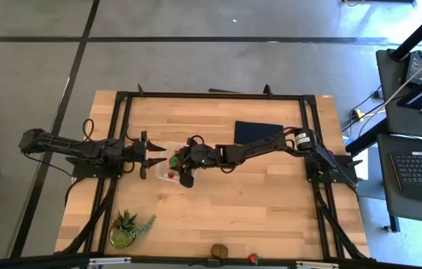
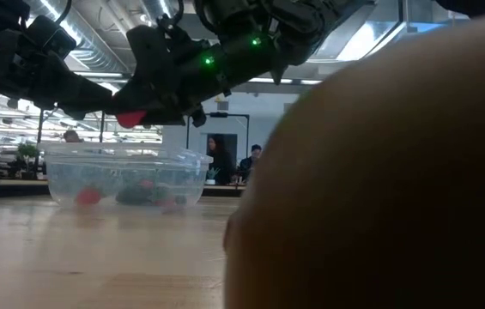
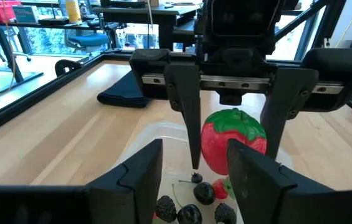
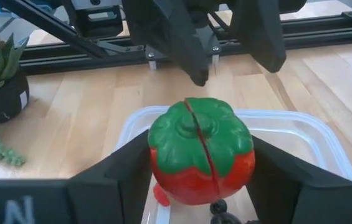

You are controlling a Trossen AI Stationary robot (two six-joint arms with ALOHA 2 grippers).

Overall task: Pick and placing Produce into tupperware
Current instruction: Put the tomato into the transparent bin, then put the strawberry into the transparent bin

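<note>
Above the tupperware (image 1: 163,158) near the bench's middle, the right gripper (image 4: 200,186) pinched a strawberry (image 4: 200,152); the left gripper (image 3: 194,180) hovered spread opposite; release into the container seemed next.

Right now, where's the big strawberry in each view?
High: strawberry, mostly hidden under the right gripper, over the tupperware.
Low: red bit above the tupperware.
Left wrist: centre, between the right gripper's fingers.
Right wrist: centre, green top up.
Shared landmark: the tupperware.
</note>
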